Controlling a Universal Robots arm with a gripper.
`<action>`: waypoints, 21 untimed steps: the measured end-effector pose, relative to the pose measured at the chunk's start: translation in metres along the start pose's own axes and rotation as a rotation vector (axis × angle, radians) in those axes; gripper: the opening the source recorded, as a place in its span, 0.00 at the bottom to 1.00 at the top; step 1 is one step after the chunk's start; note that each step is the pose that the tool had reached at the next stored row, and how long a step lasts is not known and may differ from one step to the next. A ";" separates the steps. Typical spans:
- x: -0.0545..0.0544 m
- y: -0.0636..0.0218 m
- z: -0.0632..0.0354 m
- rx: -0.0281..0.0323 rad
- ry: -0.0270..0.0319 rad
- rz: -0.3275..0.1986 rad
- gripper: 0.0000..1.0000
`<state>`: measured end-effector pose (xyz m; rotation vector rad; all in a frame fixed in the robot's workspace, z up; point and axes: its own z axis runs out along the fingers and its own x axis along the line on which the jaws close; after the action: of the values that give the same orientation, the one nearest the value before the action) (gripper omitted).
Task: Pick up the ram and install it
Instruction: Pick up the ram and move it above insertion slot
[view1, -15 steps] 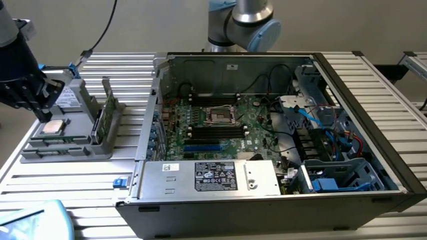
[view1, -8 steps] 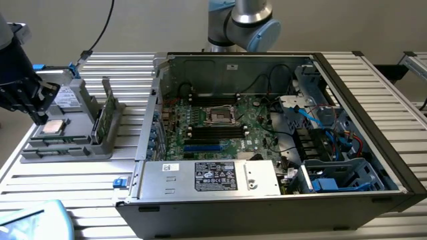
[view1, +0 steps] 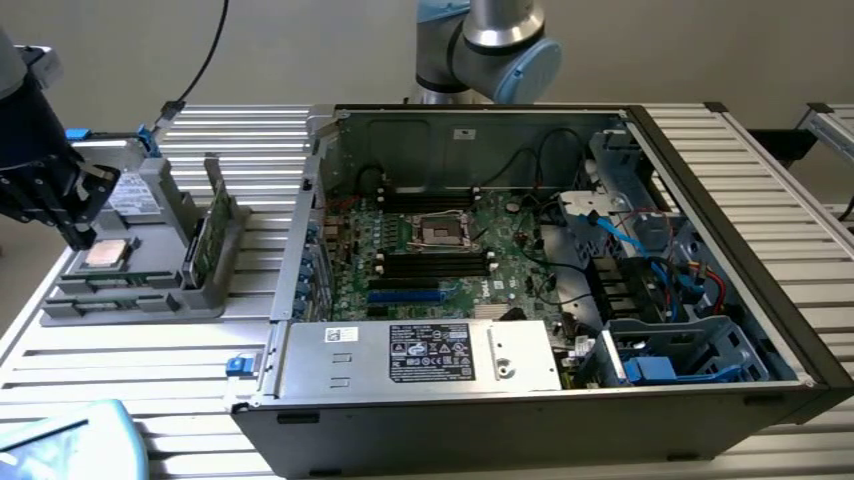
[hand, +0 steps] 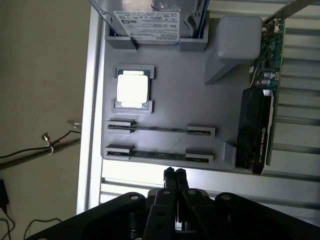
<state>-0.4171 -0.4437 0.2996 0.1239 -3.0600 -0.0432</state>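
Shut and empty, the black gripper is poised beside the grey plastic tray; its thin dark-green ram stick could be struck, not grasped.

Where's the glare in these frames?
Wrist view: the square silver processor chip is washed out near white, and the ribbed metal table strip beside the grey parts tray glares; the black gripper is in shadow. Exterior view: even light, no harsh glare inside the open computer case.
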 end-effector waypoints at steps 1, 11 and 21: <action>0.000 0.0000 0.0000 0.0000 0.0001 0.000 0.10; 0.000 0.0001 0.0001 0.0045 0.0023 -0.073 0.10; 0.000 0.0002 0.0007 -0.0160 0.0038 -0.254 0.10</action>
<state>-0.4172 -0.4435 0.2989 0.5091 -3.0188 -0.0822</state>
